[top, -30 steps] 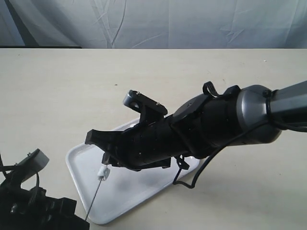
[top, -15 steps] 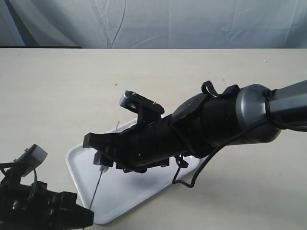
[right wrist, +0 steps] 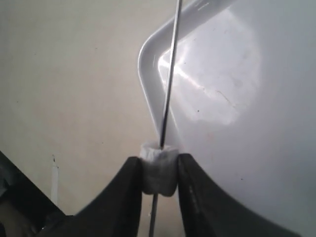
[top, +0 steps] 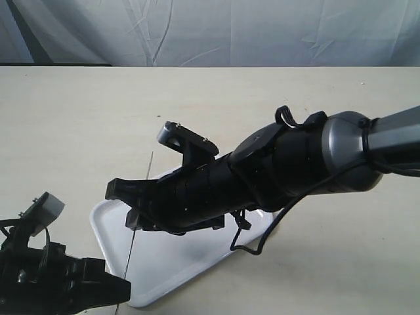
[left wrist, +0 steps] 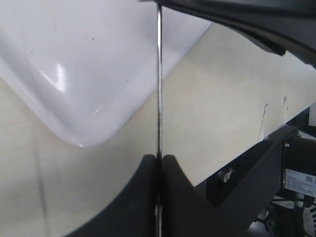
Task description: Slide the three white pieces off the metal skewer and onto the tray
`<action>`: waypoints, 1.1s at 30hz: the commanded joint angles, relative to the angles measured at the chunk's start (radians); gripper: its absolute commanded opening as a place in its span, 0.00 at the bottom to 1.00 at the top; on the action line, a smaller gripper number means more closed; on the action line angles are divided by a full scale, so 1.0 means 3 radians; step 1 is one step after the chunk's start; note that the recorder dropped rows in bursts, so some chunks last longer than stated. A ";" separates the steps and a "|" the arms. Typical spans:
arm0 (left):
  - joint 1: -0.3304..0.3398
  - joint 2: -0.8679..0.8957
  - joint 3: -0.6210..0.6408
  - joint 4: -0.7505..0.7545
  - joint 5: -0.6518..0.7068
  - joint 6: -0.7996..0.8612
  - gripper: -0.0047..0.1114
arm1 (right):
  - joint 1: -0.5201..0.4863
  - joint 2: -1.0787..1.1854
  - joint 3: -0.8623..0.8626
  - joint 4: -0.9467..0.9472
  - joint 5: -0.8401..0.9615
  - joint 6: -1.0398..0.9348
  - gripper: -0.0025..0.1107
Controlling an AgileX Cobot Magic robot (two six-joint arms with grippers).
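Left gripper (left wrist: pixel 159 160) is pressing shut on one end of the metal skewer (left wrist: pixel 159 89), jaws tight on the rod with no gap showing. Right gripper (top: pixel 128 207) is pinching a white clump (right wrist: pixel 158 174) threaded on the skewer, with a finger touching each side of it. The skewer is hanging tilted over the left part of the tray (top: pixel 105 226), in the lower left of the exterior frame. Its thin free tip is poking up past the tray's far rim, over the beige table (top: pixel 65 131).

Risks, as a judgement:
- Pieces could be coming off the tip beyond the rim and landing on the table, because the tip is sitting outside the tray outline in the exterior view.
- The soft clump could be squashing or tearing if the pinch is too hard, or jamming on the rod.
- The thin rod could be bending, or slipping in the left grip, if the right arm pulls off-axis.

Hard to make out:
- The right arm's body is covering the tray's middle in the exterior view, so the clump is not showing there at all.
- Only one white lump is reading in the right wrist view, so I cannot tell whether it is one piece or three stacked.
- The fingers are cropping its lower part.
- Any pieces already on the tray would be hidden.
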 commanded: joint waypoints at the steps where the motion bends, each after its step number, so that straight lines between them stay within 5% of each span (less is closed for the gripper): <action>1: -0.0003 -0.0002 0.0015 -0.0099 0.0135 0.0110 0.04 | -0.0009 -0.0004 -0.0021 -0.0002 0.0014 -0.0038 0.24; 13: -0.0003 -0.0196 0.0477 -0.0204 0.0538 0.0285 0.04 | -0.0009 -0.0004 -0.0021 -0.0112 -0.0510 -0.0047 0.23; 24: -0.0003 -0.0515 0.0581 0.0053 0.1060 -0.0166 0.04 | -0.0009 -0.0004 -0.0021 -0.0245 -0.0942 -0.0047 0.23; 33: -0.0003 -0.0509 0.0581 0.0251 0.0852 -0.0555 0.04 | -0.0009 -0.0004 -0.0021 -0.0314 -0.1087 -0.0203 0.26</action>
